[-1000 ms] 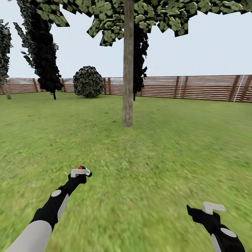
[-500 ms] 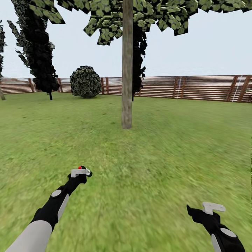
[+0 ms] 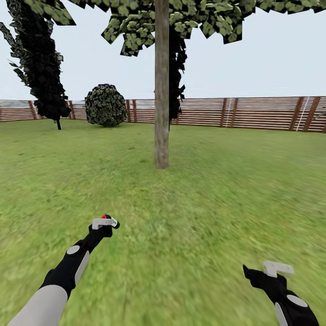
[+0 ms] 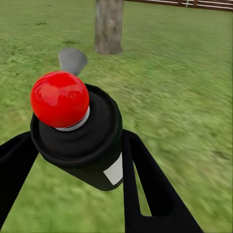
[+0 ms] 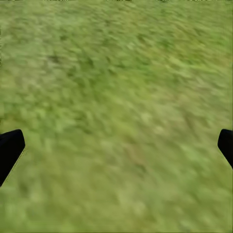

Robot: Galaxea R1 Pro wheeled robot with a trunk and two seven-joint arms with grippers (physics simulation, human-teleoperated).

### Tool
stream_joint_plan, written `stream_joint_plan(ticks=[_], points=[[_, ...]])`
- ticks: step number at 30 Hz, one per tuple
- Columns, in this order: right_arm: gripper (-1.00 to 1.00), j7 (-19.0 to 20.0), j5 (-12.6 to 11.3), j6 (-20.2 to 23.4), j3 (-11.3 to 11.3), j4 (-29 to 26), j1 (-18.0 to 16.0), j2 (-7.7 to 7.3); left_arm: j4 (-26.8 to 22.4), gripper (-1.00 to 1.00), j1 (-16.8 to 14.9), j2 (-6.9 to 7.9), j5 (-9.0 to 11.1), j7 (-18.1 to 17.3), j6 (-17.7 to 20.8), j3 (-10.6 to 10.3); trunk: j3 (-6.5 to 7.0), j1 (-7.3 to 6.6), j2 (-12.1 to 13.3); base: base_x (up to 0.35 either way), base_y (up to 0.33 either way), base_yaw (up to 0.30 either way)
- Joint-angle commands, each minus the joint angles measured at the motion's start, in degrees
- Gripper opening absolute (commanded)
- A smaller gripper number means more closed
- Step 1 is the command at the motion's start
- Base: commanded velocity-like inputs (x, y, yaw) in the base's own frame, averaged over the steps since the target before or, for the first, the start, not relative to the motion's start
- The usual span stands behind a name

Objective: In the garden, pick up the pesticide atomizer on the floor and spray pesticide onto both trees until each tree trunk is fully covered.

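One tree rises ahead of me, its mottled grey-brown trunk (image 3: 161, 99) standing on the grass (image 3: 213, 199) under a crown of flat green leaves (image 3: 181, 18). My left gripper (image 3: 105, 222) is low at the left, shut on the pesticide atomizer (image 3: 107, 219). In the left wrist view the atomizer's dark body (image 4: 92, 141) sits between the black fingers (image 4: 145, 184), its red tip (image 4: 59, 98) facing the trunk (image 4: 108, 26). My right gripper (image 3: 277, 269) hangs low at the right, open. Its fingertips (image 5: 9, 150) stand far apart over bare lawn.
A brown slat fence (image 3: 253, 113) closes the far side of the lawn. A round dark bush (image 3: 105, 105) and a dark narrow tree (image 3: 43, 68) stand before it at the left. Another dark narrow tree (image 3: 178, 68) is behind the trunk. Open grass lies between me and the trunk.
The whole view has shifted: the trunk, bush and dark tree have slid slightly left and the trunk looks a little nearer. Both arms hold the same pose in the picture.
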Motion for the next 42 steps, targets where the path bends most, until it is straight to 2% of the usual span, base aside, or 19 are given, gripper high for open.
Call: stream_joint_plan(ticks=[1, 9, 42], points=[[1.0, 0.11, -0.15, 0.31, -0.05, -0.08, -0.03, 0.01, 0.02, -1.0, -0.05, -0.05, -0.42, -0.37, -0.26, 0.31, -0.14, 0.02, -0.02, 0.327, 0.077, 0.0], [1.0, 0.11, -0.15, 0.31, -0.05, -0.14, -0.03, -0.01, 0.05, -1.0, -0.05, -0.05, -0.42, -0.36, -0.26, 0.38, -0.64, 0.02, -0.02, 0.327, 0.077, 0.0], [1.0, 0.09, -0.15, 0.31, -0.05, 0.01, -0.03, -0.02, 0.19, -1.0, -0.05, -0.14, -0.42, -0.35, -0.26, 0.3, -0.68, 0.02, -0.02, 0.327, 0.077, -0.038]])
